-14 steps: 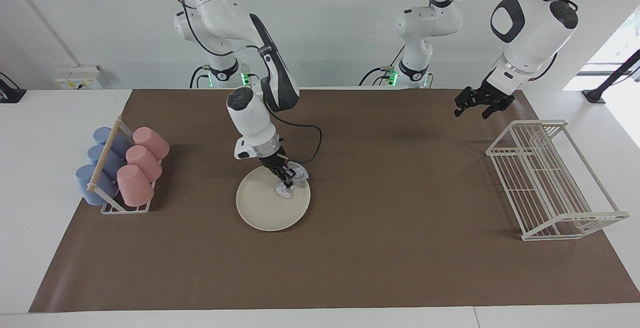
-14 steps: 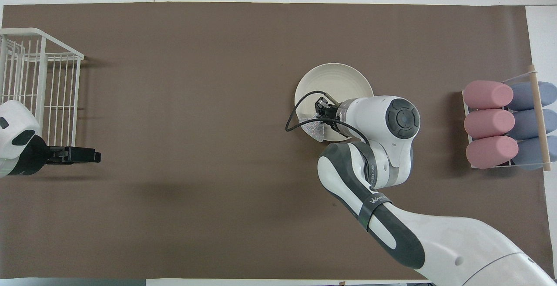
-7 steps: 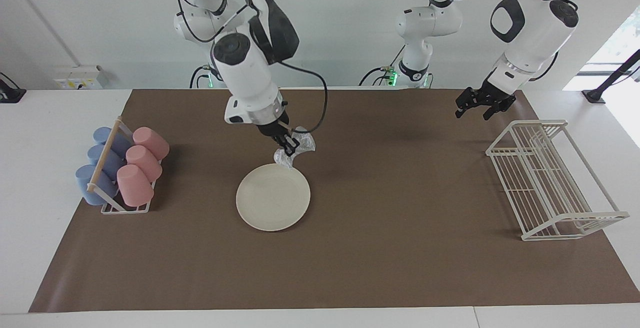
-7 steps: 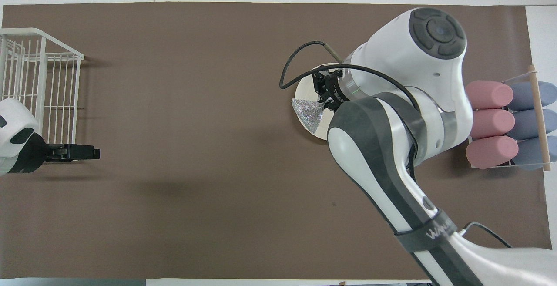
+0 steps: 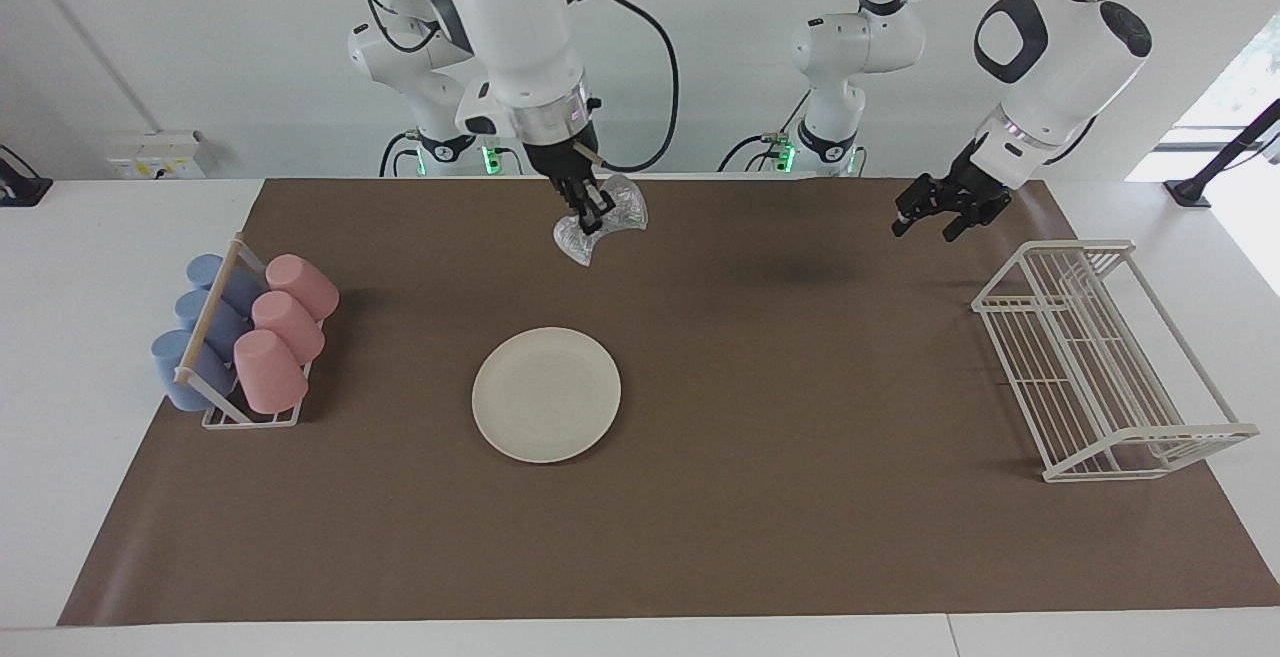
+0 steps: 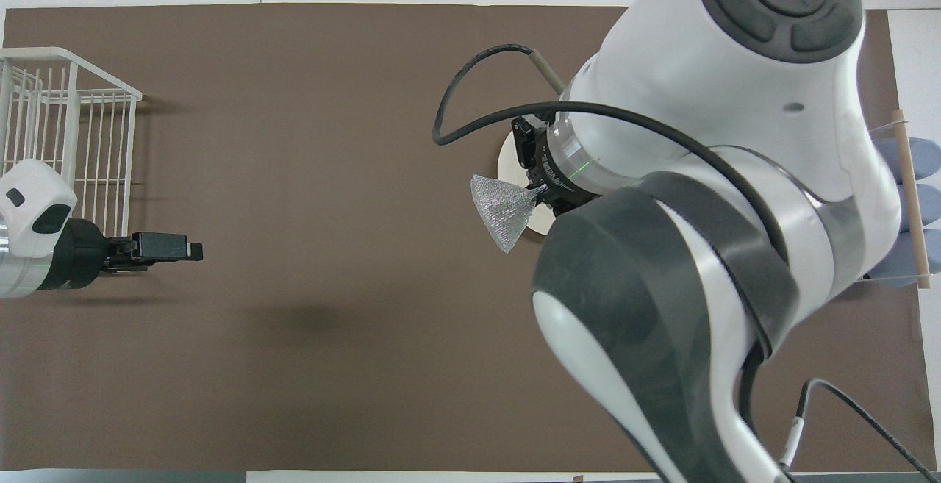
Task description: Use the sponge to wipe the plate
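Since a second ago: right gripper has lifted the sponge off the plate and now hangs high in the air with it; the plate has stayed where it was, and the left arm has shifted only slightly.
Right gripper: fingertips clenched on the sponge, pinching it near its upper part so the pad dangles below and to one side of them; it is up over the brown mat, over the stretch between the plate and the robots' edge of the table.
Sponge look: silvery-grey, glittery mesh, crumpled and wrinkled; from the facing camera it shows as two folded lobes, from overhead as a fan that narrows to a point. It touches nothing but the fingers.
Plate: round, cream-white, shallow rim, lying flat on the mat about mid-table, somewhat toward the right arm's end; its top is bare. From overhead only a sliver of its rim shows past the right arm's wrist.
Left gripper: jaws released and holding nothing; it waits in the air over the mat at the left arm's end, close to the wire rack, seen from overhead just beside that rack.
Wire rack: white, standing on the mat at the left arm's end.
Cup holder: at the right arm's end, a wire stand with a wooden bar, carrying three pink cups and three blue cups lying on their sides.
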Controlling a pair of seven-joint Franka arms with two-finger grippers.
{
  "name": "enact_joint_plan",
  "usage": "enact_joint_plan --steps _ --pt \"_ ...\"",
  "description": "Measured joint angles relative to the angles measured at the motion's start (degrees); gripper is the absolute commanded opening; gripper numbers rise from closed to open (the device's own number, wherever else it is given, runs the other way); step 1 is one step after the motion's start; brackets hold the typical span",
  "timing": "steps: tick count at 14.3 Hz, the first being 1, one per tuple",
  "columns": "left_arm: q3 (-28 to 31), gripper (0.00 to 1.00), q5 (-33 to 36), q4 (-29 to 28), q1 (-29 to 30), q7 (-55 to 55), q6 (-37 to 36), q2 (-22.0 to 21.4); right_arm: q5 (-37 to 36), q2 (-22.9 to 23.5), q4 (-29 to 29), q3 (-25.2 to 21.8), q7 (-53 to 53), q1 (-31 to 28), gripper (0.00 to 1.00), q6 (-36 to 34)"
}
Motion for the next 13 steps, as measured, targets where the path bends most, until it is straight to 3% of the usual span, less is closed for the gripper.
enact_joint_plan --steps 6,13 --pt "-0.04 1.0 -22.97 0.0 -0.54 -0.14 -5.29 -0.38 -1.13 0.97 0.8 0.18 5.25 3.76 0.0 -0.11" --pt "-0.23 1.0 -41.13 -4.56 -9.42 -0.13 -2.78 -3.49 -1.19 0.97 0.89 0.15 5.3 4.02 0.0 0.67"
